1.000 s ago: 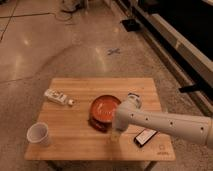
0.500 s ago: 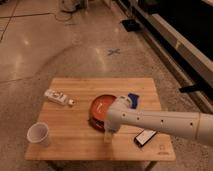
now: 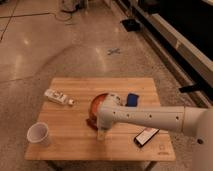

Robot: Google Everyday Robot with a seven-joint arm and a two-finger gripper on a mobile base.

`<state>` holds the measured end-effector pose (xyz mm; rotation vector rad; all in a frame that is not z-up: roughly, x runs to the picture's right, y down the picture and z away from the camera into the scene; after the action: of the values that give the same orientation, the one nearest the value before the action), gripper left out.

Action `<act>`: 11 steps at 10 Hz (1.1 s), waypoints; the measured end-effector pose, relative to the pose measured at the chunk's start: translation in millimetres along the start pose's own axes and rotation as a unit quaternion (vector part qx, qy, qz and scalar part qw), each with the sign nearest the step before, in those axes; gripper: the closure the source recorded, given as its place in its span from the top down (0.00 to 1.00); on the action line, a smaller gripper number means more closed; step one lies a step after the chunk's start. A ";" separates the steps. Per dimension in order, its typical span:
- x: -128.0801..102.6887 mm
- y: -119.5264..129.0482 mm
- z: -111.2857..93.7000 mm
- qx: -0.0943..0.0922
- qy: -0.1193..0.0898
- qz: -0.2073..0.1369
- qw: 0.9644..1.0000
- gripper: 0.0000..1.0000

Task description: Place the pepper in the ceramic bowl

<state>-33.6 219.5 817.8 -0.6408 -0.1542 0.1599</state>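
Note:
The ceramic bowl (image 3: 96,103), orange-red inside with a dark rim, sits near the middle of the wooden table (image 3: 70,145). My white arm reaches in from the right and covers most of the bowl. The gripper (image 3: 101,133) hangs down just in front of the bowl's front rim, close above the tabletop. The pepper shows just left of the gripper; it is partly hidden behind the gripper.
A white cup (image 3: 39,134) stands at the front left. A white bottle (image 3: 57,97) lies at the back left. A blue object (image 3: 131,99) lies right of the bowl. A black-and-red flat packet (image 3: 146,136) lies at the front right, under the arm.
The arm has swung to the left across the bowl. The gripper has moved a little left, and is still just in front of the bowl.

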 end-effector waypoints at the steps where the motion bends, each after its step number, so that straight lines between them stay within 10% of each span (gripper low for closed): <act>1: -4.0 -4.5 1.6 0.003 0.002 0.000 1.000 0.65; 3: -10.5 -7.3 3.6 0.005 0.005 -0.001 1.000 0.59; 8: -14.9 1.4 -11.3 0.003 0.002 -0.007 1.000 0.05; 11: -5.8 -2.4 -54.4 0.022 0.002 -0.022 1.000 0.00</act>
<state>-28.5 184.9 775.7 -0.5941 -0.1609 0.1184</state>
